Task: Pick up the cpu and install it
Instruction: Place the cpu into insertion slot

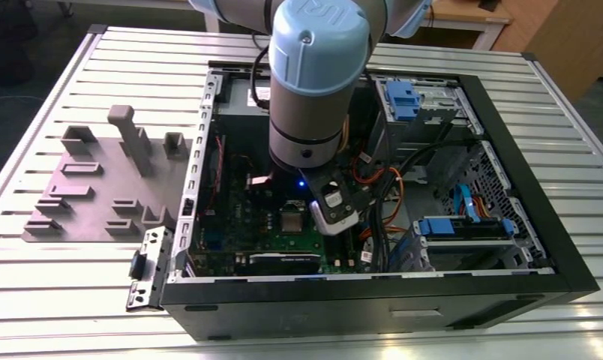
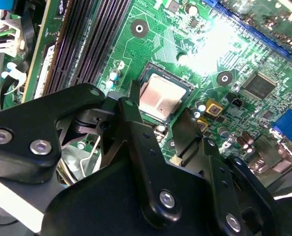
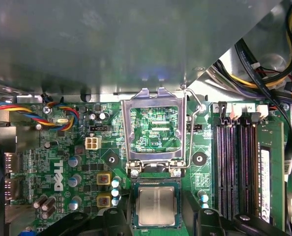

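Observation:
The cpu (image 3: 157,205) (image 2: 161,97), a small square chip with a silvery top, lies flat in the socket of the green board (image 3: 72,157) inside the computer case (image 1: 502,150). In the exterior view the cpu (image 1: 293,223) shows just beside the arm's wrist. My gripper (image 2: 158,118) (image 3: 156,212) hovers right over it and is open. One black finger (image 2: 131,128) stands on one side of the chip and the other finger (image 2: 190,135) on the opposite side, each with a small gap to it. The socket's metal frame (image 3: 156,130) is flipped up and open.
Memory slots (image 3: 234,162) run beside the socket, and capacitors (image 3: 104,179) stand on its other side. Cable bundles (image 1: 402,187) and blue drive brackets (image 1: 451,225) fill the case at the exterior view's right. A grey fixture tray (image 1: 101,187) sits on the slatted table at the exterior view's left.

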Tool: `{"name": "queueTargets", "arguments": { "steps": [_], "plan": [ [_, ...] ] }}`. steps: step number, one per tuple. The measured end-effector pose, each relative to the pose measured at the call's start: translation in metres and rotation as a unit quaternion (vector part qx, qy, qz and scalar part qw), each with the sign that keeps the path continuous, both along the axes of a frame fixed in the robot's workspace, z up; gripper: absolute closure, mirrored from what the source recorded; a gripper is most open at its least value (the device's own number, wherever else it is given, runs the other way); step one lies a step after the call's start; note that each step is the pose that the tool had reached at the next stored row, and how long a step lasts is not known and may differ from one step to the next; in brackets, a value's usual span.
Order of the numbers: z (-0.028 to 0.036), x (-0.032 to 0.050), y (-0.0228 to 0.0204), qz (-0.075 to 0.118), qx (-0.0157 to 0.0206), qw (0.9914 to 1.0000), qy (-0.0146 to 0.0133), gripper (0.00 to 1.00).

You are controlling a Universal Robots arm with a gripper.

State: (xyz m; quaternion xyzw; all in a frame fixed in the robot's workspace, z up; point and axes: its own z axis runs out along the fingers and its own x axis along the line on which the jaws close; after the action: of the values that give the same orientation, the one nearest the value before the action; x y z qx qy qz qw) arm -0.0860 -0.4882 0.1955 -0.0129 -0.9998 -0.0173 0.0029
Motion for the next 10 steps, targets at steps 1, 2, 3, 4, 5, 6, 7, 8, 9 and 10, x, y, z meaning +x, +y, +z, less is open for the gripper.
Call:
{"name": "queueTargets", "arguments": {
  "steps": [1,2,3,4,5,6,7,8,9,10],
  "plan": [
    [-0.0001,0.0,0.0,0.0,0.0001,1.0,0.0,0.47],
    [-0.0001,0.0,0.0,0.0,0.0001,1.0,-0.0001,0.47],
    [0.0,0.0,0.0,0.0,0.0001,1.0,0.0,0.47],
    [0.0,0.0,0.0,0.0,0.0001,1.0,0.0,0.47],
    [0.0,0.0,0.0,0.0,0.0001,1.0,0.0,0.47],
    [0.0001,0.0,0.0,0.0,0.0,1.0,0.0,0.47],
    [0.0002,0.0,0.0,0.0,0.0,1.0,0.0,0.47],
    [0.0008,0.0,-0.0001,0.0,-0.0002,1.0,0.0001,0.47],
    [0.002,0.0,-0.0001,0.0,-0.0002,1.0,0.0001,0.47],
    [0.0031,0.0,0.0,0.0,0.0,1.0,0.0,0.47]
  ]
}}
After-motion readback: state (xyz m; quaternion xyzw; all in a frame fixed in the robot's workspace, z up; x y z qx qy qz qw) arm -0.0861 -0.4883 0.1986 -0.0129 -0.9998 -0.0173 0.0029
